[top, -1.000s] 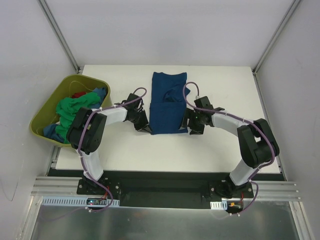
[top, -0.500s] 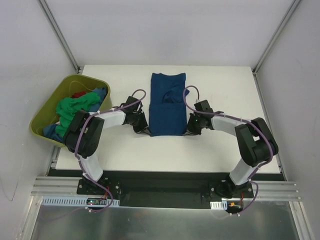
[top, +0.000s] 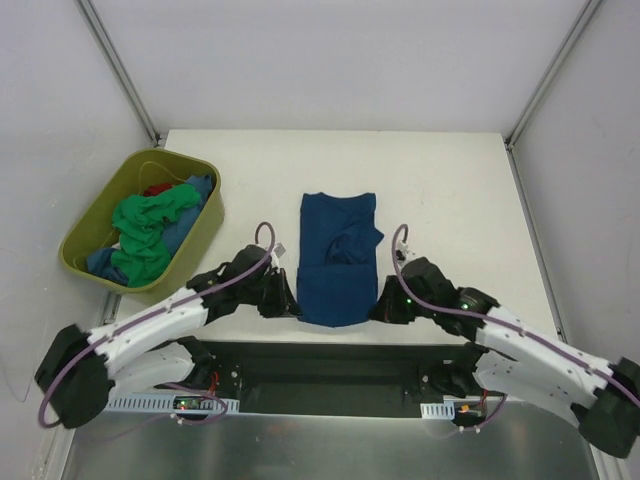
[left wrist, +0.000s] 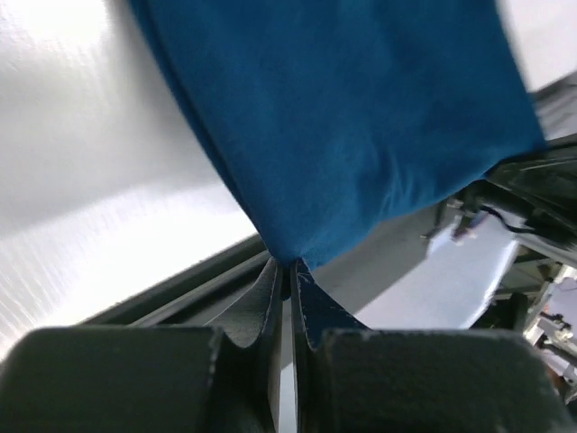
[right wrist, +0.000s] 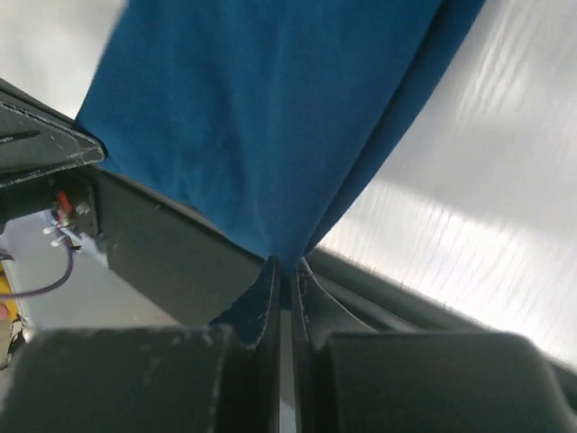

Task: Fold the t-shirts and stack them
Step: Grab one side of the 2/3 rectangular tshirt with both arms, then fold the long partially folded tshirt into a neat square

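the dark blue t-shirt [top: 338, 260] lies on the white desk [top: 450, 190], near the middle and drawn close to the near edge. it is folded into a narrow strip running away from the arms, with a crease across it about halfway along and some rumpled cloth on its far half. its near end reaches almost to the desk's front edge.

the left fingers [top: 296, 310] are pressed fully together on the near left corner of the shirt. in the left wrist view the fingers [left wrist: 285, 275] meet with only a pinch of blue cloth between the tips, and the fabric fans out upward from that point. the right fingers [top: 379, 310] are closed just as tightly on the near right corner. the right wrist view shows those tips [right wrist: 287, 271] squeezing a gathered point of the same blue cloth, the desk surface bright behind it.

both arms are drawn back with elbows raised, holding the shirt's near end up off the desk.

to the left, an olive-green tub [top: 95, 215] sits at the desk's left edge, well apart from the shirt. it holds a crumpled green t-shirt [top: 145, 225], with red cloth [top: 157, 188] and blue cloth [top: 197, 188] beside it.
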Robot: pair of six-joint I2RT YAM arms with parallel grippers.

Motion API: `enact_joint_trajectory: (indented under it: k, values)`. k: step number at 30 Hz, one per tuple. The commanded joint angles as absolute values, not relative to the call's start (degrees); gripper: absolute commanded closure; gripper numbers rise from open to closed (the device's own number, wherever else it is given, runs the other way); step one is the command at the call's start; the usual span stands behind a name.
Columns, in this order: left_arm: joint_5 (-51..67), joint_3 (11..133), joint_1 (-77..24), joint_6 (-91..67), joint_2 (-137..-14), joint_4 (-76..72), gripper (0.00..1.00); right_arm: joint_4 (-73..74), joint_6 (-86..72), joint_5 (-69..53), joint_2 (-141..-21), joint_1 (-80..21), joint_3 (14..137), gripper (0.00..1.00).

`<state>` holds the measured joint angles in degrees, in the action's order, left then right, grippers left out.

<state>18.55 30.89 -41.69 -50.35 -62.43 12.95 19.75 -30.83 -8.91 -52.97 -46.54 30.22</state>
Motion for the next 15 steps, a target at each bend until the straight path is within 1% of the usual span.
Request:
enact_joint_trajectory:
  k: [1, 3, 6, 10, 12, 15]
  values:
    - [14.1, 28.7, -43.4, -58.3, -50.5, 15.2, 1.00, 35.3, -39.7, 5.6, -37.9, -50.4, 29.7, 0.99]
    - [13.2, 30.5, -43.4, -57.9, -47.3, 15.3, 1.00, 36.1, -39.5, 7.5, -34.4, -50.4, 30.3, 1.00]
    - [12.6, 35.7, -43.4, -54.9, -48.2, 16.1, 1.00, 37.5, -36.2, 10.6, -32.4, -50.4, 34.7, 0.99]
    - [9.0, 43.4, -43.2, -50.1, -53.3, 18.5, 1.00, 39.3, -30.6, 16.8, -38.7, -49.6, 43.0, 0.99]
    - [7.2, 48.1, -42.8, -48.9, -56.9, 19.5, 1.00, 39.4, -26.8, 17.2, -41.8, -48.1, 48.1, 1.00]
    - [8.2, 53.2, -39.2, -46.4, -61.7, 20.5, 1.00, 38.0, -22.2, 14.7, -47.4, -42.5, 53.9, 0.99]
